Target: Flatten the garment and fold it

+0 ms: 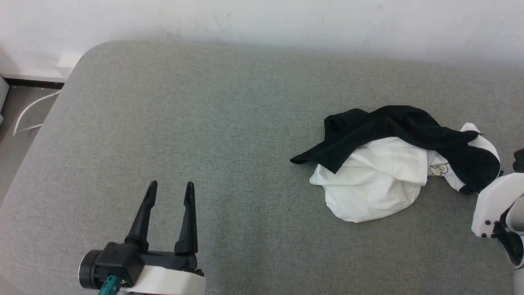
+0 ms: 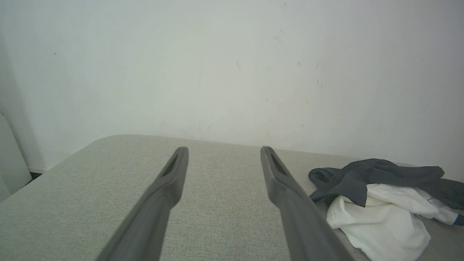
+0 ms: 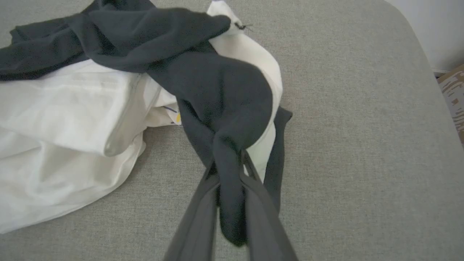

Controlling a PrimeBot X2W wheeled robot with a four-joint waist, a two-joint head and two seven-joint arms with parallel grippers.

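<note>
Head view is showing me the garment lying in a crumpled heap toward the right of the grey pad, black cloth draped over bunched white, nothing flattened yet. The left gripper is hovering at the lower left with its jaws spread wide and empty, well apart from the heap, while the pale right forearm is coming in at the right edge, just beside the heap. A small yellow-and-blue print is peeking out on the white cloth, too small for me to read. Left wrist view is giving me the same wide, empty jaws pointing over bare pad at the wall, the heap sitting off to one side. Right wrist view is showing the right gripper pinched tight on a narrow black fold at the near end of the heap. I am judging that pinch as the risk: it is holding only a thin, twisted bunch, so a pull may be slipping it free, or dragging the whole tangle along instead of opening it out. With the left side so far off, the cloth may also be sliding toward the pad's rounded edge. I am finding no legible lettering or label anywhere.
</note>
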